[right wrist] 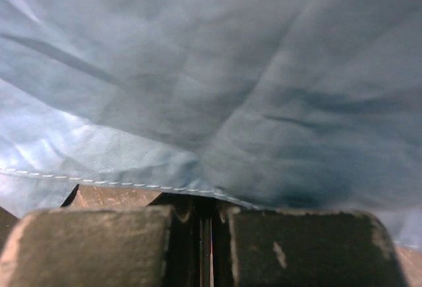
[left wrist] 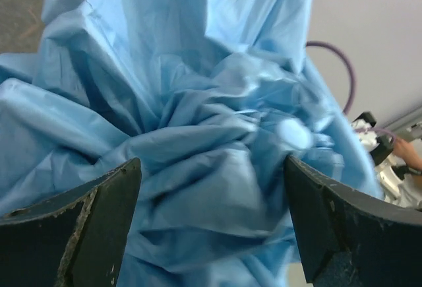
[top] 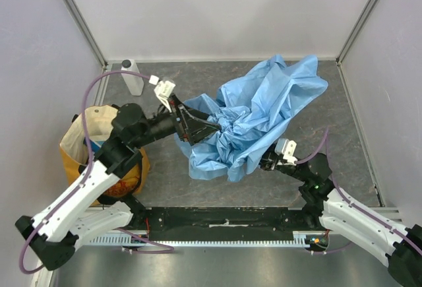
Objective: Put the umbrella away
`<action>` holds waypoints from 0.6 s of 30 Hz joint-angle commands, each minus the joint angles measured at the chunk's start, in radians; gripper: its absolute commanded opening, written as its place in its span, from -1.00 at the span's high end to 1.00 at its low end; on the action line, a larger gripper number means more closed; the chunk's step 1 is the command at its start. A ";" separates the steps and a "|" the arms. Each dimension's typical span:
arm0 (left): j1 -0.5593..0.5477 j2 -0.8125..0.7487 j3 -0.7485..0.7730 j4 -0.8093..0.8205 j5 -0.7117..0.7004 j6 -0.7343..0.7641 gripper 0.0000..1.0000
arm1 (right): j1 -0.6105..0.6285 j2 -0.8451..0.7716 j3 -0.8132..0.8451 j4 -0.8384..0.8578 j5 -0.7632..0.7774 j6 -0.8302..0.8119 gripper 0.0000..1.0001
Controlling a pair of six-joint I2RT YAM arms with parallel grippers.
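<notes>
No words, labels, brands, numbers or signs are showing legibly in any view; the umbrella (top: 264, 112), the bottle (top: 132, 80) and the bag (top: 99, 121) are bearing nothing readable.

The umbrella (top: 264, 112) was thin, creased cloth with a faint sheen; the table (top: 359, 135), mottled and matt; the bottle (top: 132, 78), smooth whitish plastic.

Rig inventory, as I see it, placed from the flat black base plate (top: 224, 218).
- Left of the plate: white-shelled left arm with black joints (top: 86, 191), carrying a looping purple cable (top: 84, 112) and a white wrist camera block (top: 163, 90).
- Right of the plate: matching white-and-black right arm (top: 359, 221) with a small green indicator light (top: 316, 186).
- Left gripper (left wrist: 211, 168): scuffed black fingers (left wrist: 99, 227), chipped at the edges.
- Right gripper (right wrist: 201, 218): worn, grey-dusted black pads (right wrist: 99, 244).
</notes>
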 commanded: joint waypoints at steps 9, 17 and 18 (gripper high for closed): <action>-0.005 0.032 -0.086 0.366 0.418 0.207 -0.89 | -0.008 0.040 0.126 0.026 -0.131 0.036 1.00; -0.002 -0.137 -0.118 0.358 0.229 0.145 -0.97 | -0.063 0.055 0.113 0.033 -0.169 0.102 1.00; -0.002 -0.161 -0.109 0.346 0.196 0.121 -0.97 | -0.063 0.057 0.116 0.026 -0.180 0.102 1.00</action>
